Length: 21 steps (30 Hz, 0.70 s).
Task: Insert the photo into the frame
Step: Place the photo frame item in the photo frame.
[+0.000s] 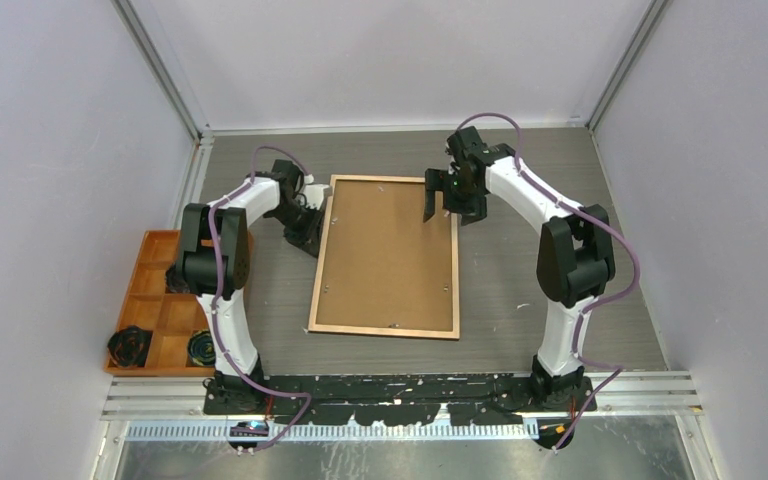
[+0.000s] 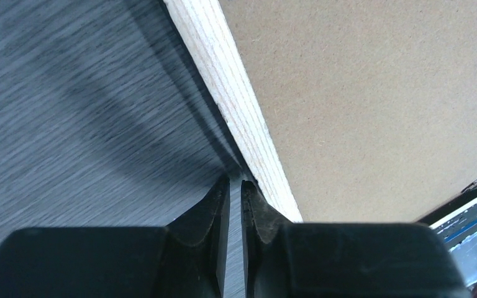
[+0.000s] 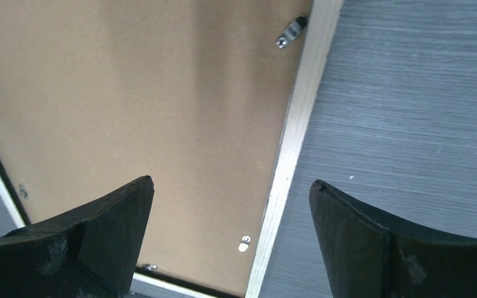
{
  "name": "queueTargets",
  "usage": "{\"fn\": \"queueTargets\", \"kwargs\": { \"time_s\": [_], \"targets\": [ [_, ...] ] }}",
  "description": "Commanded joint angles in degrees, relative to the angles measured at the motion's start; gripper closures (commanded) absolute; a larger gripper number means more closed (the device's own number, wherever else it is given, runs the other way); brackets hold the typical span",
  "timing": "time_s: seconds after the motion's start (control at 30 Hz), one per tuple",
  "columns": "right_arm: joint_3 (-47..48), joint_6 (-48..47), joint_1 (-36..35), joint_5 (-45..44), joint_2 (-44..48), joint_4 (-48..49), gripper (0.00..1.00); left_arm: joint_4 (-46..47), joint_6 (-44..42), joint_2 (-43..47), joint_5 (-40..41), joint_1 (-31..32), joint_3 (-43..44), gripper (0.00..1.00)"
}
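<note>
The frame (image 1: 385,331) lies back-up on the table, its light wood rails around a plain brown backing board (image 1: 390,255). The photo is hidden. My left gripper (image 1: 310,238) is low at the frame's left rail (image 2: 236,93), about midway along it. It (image 2: 235,181) is shut on nothing, its tips on the table just outside the rail. My right gripper (image 1: 447,208) hangs above the frame's right rail (image 3: 298,124) near the far end. It (image 3: 231,184) is open and empty, with the rail and the board's edge (image 3: 130,93) below the gap between its fingers.
Small metal clips (image 3: 290,31) (image 3: 244,243) sit along the board's edge by the right rail. An orange compartment tray (image 1: 150,237) stands at the table's left, with dark coiled items (image 1: 130,345) (image 1: 203,347) in its near cells. Walls close the table on three sides.
</note>
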<state>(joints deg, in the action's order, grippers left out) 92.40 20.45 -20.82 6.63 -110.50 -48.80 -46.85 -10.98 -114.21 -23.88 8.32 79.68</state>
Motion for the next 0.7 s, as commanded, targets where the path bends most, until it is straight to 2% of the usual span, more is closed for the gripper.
{"fn": "queueTargets", "kwargs": {
  "time_s": [0.0,0.1,0.23,0.37,0.53,0.67],
  "targets": [
    [-1.05,2.10,-0.32,-6.41,8.78,2.86,0.00,-1.69,-0.55,1.07,-1.12,-0.57,0.15,0.86],
    [-9.86,9.14,0.35,-4.19,14.04,15.23,0.00,-2.16,-0.43,1.25,-2.20,-0.63,0.28,0.85],
    [-20.27,17.38,0.50,3.68,17.14,29.03,0.00,-3.28,0.14,0.76,-4.18,-0.67,0.34,0.83],
    [-22.28,19.23,-7.90,0.23,16.59,32.36,0.05,-3.87,0.06,0.84,-6.35,-0.66,-0.72,0.84],
    [-22.60,24.37,-18.03,0.45,12.15,40.50,0.27,-4.26,-0.21,0.85,-7.76,-0.67,-1.95,0.86],
    [-23.07,28.20,-24.43,-0.38,10.00,46.28,0.29,-5.71,-0.36,1.52,-10.93,-1.05,-3.21,0.87]
  ]
}}
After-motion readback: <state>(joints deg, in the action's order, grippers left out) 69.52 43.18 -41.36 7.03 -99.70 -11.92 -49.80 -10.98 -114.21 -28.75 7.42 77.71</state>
